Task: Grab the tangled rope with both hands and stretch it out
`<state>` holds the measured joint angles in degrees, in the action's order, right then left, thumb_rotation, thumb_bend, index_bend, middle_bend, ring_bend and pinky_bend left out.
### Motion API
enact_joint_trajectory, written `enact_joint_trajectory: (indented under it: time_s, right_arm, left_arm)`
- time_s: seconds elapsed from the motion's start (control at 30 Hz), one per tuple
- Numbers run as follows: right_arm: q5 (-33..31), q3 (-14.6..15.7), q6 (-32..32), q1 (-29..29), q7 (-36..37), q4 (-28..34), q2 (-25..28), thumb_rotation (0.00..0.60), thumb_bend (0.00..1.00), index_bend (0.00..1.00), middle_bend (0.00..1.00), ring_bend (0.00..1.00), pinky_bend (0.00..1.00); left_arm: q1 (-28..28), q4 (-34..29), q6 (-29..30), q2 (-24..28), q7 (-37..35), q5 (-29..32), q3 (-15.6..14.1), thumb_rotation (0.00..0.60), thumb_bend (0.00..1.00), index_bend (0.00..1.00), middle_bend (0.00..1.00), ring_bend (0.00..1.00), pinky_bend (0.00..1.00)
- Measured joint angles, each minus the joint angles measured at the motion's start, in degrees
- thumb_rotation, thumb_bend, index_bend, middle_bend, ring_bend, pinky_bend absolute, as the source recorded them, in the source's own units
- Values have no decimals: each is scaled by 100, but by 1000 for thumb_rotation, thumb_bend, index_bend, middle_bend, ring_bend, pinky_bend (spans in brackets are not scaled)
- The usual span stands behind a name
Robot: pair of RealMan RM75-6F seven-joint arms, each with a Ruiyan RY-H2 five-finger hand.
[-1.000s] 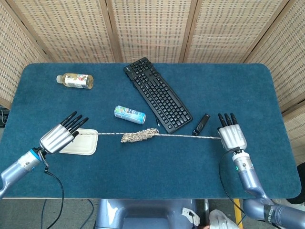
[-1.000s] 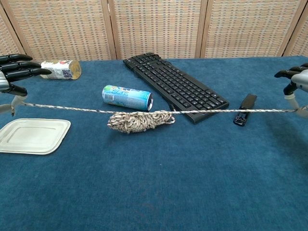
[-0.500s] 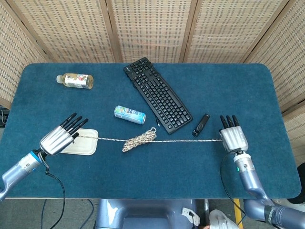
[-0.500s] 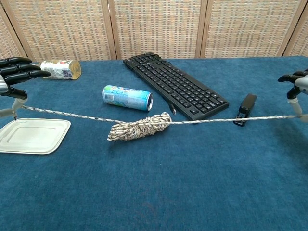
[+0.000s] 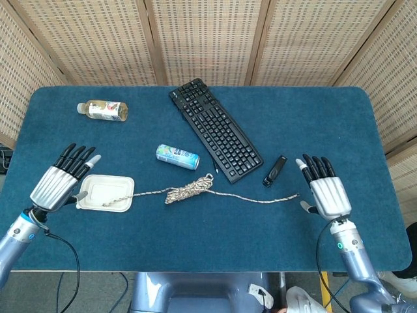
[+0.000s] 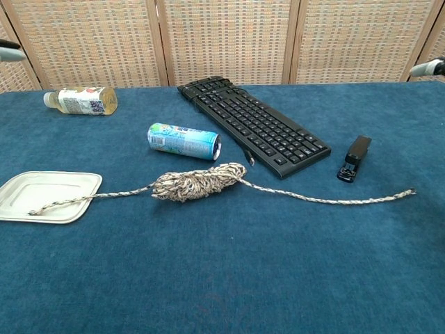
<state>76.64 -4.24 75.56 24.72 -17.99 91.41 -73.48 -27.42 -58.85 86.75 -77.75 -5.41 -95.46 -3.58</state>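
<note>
The left hand (image 5: 57,182) hovers at the table's eight o'clock edge, fingers spread and holding nothing; the right hand (image 5: 324,192) hovers at four o'clock in the same released way, fingers apart, just beside the rope's right tip but not touching it; in the chest view only fingertips show at the upper corners.

The rope (image 5: 189,190) lies slack on the blue table (image 5: 215,228) near its centre; it is speckled cream and brown, with a knotted, coiled bundle (image 6: 198,181) in its middle still bunched up; one strand runs toward nine o'clock, its end resting on the white tray (image 5: 120,184); the other strand curves toward three o'clock and ends on bare cloth.

Beyond the bundle, at its eleven o'clock, a light blue can (image 5: 176,156) lies on its side; the black stapler (image 5: 275,169) lies at eleven o'clock of the rope's right end; the black keyboard (image 5: 215,128) sits slantwise past the can; farthest, at ten o'clock, a bottle (image 5: 102,109) lies on its side.
</note>
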Motion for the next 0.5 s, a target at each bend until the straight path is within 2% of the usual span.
enact_joint_trajectory:
  time_s: [0.17,0.33,0.43,0.5]
  right_arm:
    - [662,270,927,-608,397,280,148,600,0,0,0,0,0]
    - [1253,543,1650,-1152,116,579,227,600,0,0,0,0,0]
    - [1549,641,1914,-1371,-102,654,244,600,0,0,0,0,0]
    - [1690,671,2016,-1485,-198,693,263,600,0,0,0,0,0]
  left_arm:
    - [518,-1796,238,574,72,591,128,600,0,0,0,0,0]
    - [1285,-3617,558,1149,707,1145,73,600,0,0,0,0,0]
    - [1788,-4263,764,1423,1186,1362,-16,600,0,0,0,0,0]
    - [2008,-4429,875,1547,1291,1402,-70,600,0,0,0,0,0]
